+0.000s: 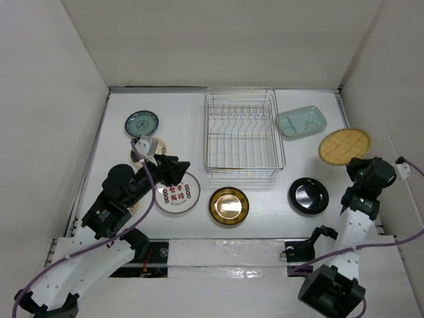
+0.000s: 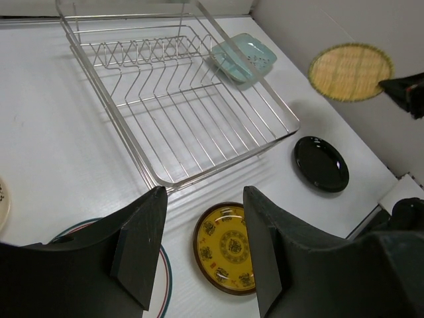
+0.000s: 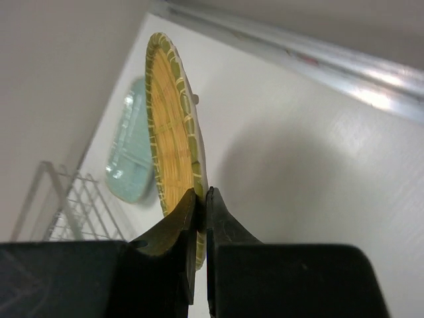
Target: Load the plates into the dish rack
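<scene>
While the top camera looked down on the table (image 1: 265, 222), 1 dish rack (image 1: 244, 173) stood at its far middle and 8 plates lay outside it: 1 teal patterned plate (image 1: 142, 122) far left, 2 cream plates (image 1: 158, 144) partly under the left arm, 1 white plate with red characters (image 1: 179, 194) near left, 1 gold plate (image 1: 229, 205) just in front of the rack, 1 black plate (image 1: 309, 196) to the near right, 1 pale green rectangular plate (image 1: 301, 122) beside the rack's right wall, and 1 woven tan plate (image 1: 344, 146) at the far right. The left gripper (image 1: 173, 169) hung over the white plate's far edge, and the right gripper (image 1: 356, 163) met the woven plate's near rim. From the left wrist, the left gripper (image 2: 204, 199) had its 2 jaws wide apart and held nothing, with the gold plate (image 2: 228, 248) between and below them; 6 plates showed, counting the white plate's rim (image 2: 69, 230), a sliver of a cream plate (image 2: 2, 199), the black plate (image 2: 321, 163), the green plate (image 2: 244, 57) seen through the rack (image 2: 106, 93), and the woven plate (image 2: 350, 71). From the right wrist, the right gripper (image 3: 201, 199) was clamped on the rim of the woven plate (image 3: 169, 132), with 1 other plate, the green one (image 3: 129, 152), and the rack's corner (image 3: 73, 205) behind.
</scene>
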### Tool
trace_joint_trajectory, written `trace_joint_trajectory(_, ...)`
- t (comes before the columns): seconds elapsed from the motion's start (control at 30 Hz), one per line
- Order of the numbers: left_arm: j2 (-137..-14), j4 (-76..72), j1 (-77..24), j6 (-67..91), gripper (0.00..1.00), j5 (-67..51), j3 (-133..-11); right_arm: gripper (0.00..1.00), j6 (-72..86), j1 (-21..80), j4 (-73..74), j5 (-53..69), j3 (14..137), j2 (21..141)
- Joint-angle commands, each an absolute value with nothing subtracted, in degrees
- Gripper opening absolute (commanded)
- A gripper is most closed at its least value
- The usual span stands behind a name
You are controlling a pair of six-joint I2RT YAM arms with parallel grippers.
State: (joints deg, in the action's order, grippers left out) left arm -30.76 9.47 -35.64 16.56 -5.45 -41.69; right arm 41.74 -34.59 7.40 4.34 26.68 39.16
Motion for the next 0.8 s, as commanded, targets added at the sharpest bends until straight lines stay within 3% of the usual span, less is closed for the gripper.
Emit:
trace_joint_trajectory(0.0, -31.2, 7.3, -35.9, 15.9, 0.47, -6.0, -41.8, 0.00, 38.7, -29.5, 10.0, -1.6, 37.9, 39.0)
trace_joint_trajectory(0.17, -31.6, 7.6, -35.9, 15.9, 0.47, -4.7, -41.8, 0.00, 35.4, -14.9, 6.9, -6.6, 51.8, 45.2)
trace_joint_trajectory(0.3, -32.2, 7.9, -35.9, 15.9, 0.46, -3.9, -42.0, 0.00, 28.2, 1.7, 13.7, -13.2, 67.6, 60.0)
trace_joint_trajectory(0.47, -32.5, 8.4, -35.9, 16.0, 0.46, -1.9, -42.0, 0.00, 22.0, 8.7, 18.2, -17.6, 80.1, 78.3)
trace_joint_trajectory(0.77, -33.7, 8.7, -35.9, 16.0, 0.46, -1.3, -42.2, 0.00, 18.8, 16.6, 25.0, -26.4, 96.1, 93.6)
